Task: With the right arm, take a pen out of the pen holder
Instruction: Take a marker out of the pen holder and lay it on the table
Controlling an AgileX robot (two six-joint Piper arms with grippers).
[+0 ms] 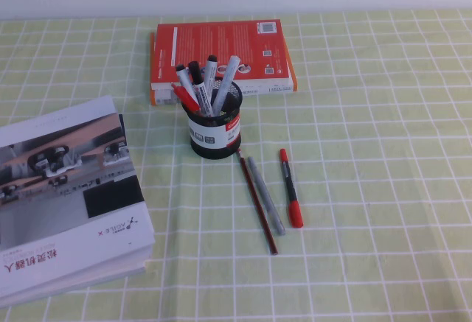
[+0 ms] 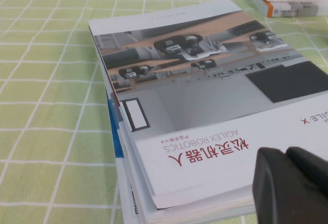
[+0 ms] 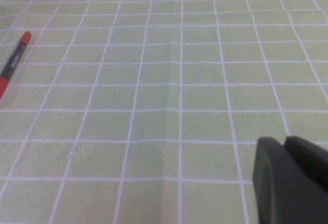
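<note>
A black mesh pen holder (image 1: 214,132) stands mid-table with several markers (image 1: 212,86) sticking out of it. On the cloth in front of it lie a brown pencil (image 1: 258,205), a grey pen (image 1: 265,195) and a red marker (image 1: 290,187), side by side. The red marker (image 3: 12,64) also shows in the right wrist view, far from my right gripper (image 3: 284,147), which is shut and empty over bare cloth. My left gripper (image 2: 284,157) is shut, empty, hovering over the white manual (image 2: 205,106). Neither arm shows in the high view.
An orange book (image 1: 221,57) lies flat behind the holder. A stack of white manuals (image 1: 66,197) fills the left side of the table. Green checked cloth (image 1: 383,152) covers the table, open to the right of the pens.
</note>
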